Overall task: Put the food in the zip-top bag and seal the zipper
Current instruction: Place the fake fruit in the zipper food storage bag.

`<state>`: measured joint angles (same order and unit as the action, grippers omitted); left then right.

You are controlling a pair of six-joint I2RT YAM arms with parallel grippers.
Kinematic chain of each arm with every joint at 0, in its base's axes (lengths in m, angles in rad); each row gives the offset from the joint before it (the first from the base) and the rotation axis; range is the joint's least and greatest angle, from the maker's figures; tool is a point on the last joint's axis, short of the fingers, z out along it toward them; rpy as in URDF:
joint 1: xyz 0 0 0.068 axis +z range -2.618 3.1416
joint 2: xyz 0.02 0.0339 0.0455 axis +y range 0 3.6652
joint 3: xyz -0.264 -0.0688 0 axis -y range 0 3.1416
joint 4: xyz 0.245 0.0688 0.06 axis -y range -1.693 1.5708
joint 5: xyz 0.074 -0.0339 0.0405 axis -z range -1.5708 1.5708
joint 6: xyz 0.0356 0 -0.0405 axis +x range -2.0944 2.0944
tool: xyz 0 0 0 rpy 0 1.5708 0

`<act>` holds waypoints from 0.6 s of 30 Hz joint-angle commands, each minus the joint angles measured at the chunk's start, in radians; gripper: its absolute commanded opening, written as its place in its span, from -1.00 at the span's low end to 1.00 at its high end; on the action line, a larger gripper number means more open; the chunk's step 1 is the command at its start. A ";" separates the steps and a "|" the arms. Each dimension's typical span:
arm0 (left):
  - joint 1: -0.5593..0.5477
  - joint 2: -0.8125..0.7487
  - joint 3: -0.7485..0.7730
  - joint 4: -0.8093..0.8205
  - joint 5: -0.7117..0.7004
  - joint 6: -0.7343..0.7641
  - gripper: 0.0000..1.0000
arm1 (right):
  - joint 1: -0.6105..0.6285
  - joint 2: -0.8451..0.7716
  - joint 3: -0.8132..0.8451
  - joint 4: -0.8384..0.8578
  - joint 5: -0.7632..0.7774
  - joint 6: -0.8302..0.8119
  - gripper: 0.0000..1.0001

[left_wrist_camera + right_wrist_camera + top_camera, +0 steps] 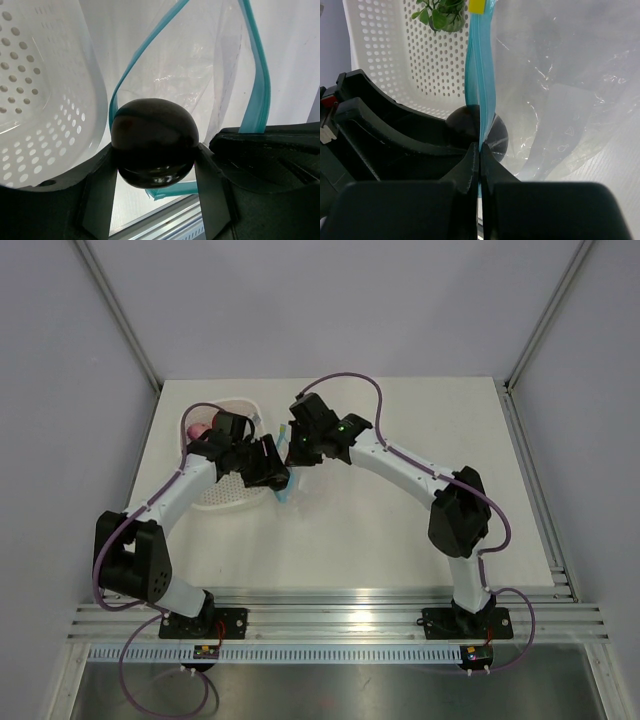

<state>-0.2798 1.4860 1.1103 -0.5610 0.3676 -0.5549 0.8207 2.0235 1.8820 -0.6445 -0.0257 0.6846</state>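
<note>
My left gripper (154,172) is shut on a roundish food piece (152,147) that looks dark against the light, held at the open mouth of the zip-top bag (200,65). The teal zipper (257,85) loops around the opening just beyond the piece. My right gripper (481,150) is shut on the zipper (480,75), holding the clear bag (560,75) up by that edge. The dark piece (462,127) shows behind the strip. A green leafy piece (440,15) lies in the basket, and a pink piece (197,429) sits at its far end. From above, both grippers (272,472) (292,452) meet beside the basket.
The white perforated basket (225,498) stands left of the bag, its wall (45,100) close to my left fingers. A yellow slider tab (477,6) sits at the far end of the zipper. The table's near edge has a metal rail (340,600).
</note>
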 commanded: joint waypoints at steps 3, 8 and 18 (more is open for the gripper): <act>-0.012 -0.053 0.057 0.095 -0.073 -0.031 -0.98 | 0.028 -0.086 -0.070 0.074 -0.135 0.064 -1.00; -0.012 -0.052 0.085 0.073 -0.107 -0.023 -1.00 | 0.028 -0.138 -0.171 0.163 -0.190 0.116 -1.00; -0.039 0.020 0.100 0.050 -0.062 -0.007 -1.00 | 0.028 -0.197 -0.273 0.218 -0.209 0.131 -1.00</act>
<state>-0.3038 1.4868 1.1507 -0.6117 0.2840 -0.5499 0.8227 1.8740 1.6260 -0.4519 -0.1253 0.7898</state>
